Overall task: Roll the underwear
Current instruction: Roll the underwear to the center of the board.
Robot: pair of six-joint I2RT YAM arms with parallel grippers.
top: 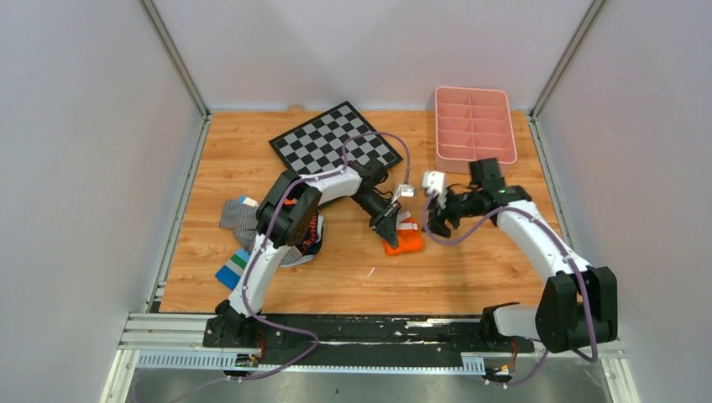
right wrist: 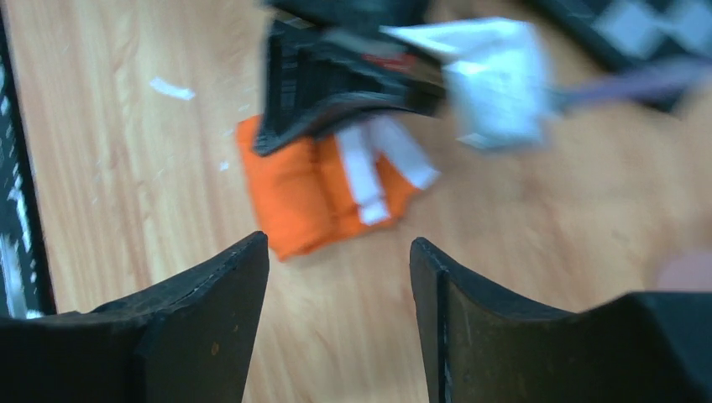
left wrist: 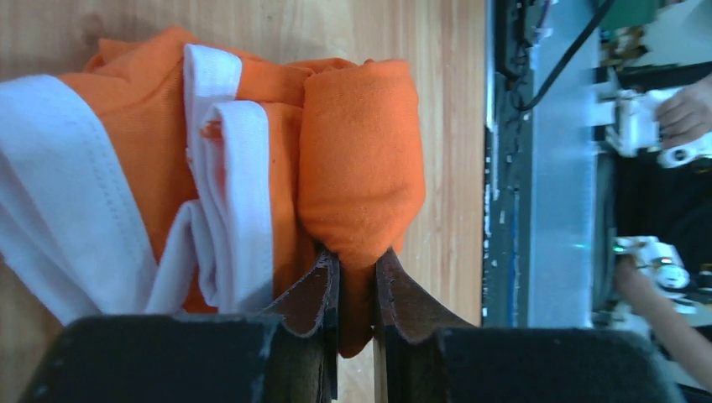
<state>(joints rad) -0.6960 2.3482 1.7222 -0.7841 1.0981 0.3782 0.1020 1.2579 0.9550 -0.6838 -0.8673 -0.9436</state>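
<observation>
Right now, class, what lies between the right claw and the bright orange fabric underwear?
Only bare wooden tabletop separates the right claw from the bright orange fabric underwear, shown in the right wrist view.

No legible text, brand or no. in any view. Top view: orange lettering on a navy garment (top: 311,236), partly hidden behind the left arm (top: 285,220), too small & blurred to read. Left wrist view: the orange underwear (left wrist: 361,151) shows plain fabric & white trim only. Chequered board (top: 334,144) & pink tray (top: 473,91): nothing readable.
</observation>
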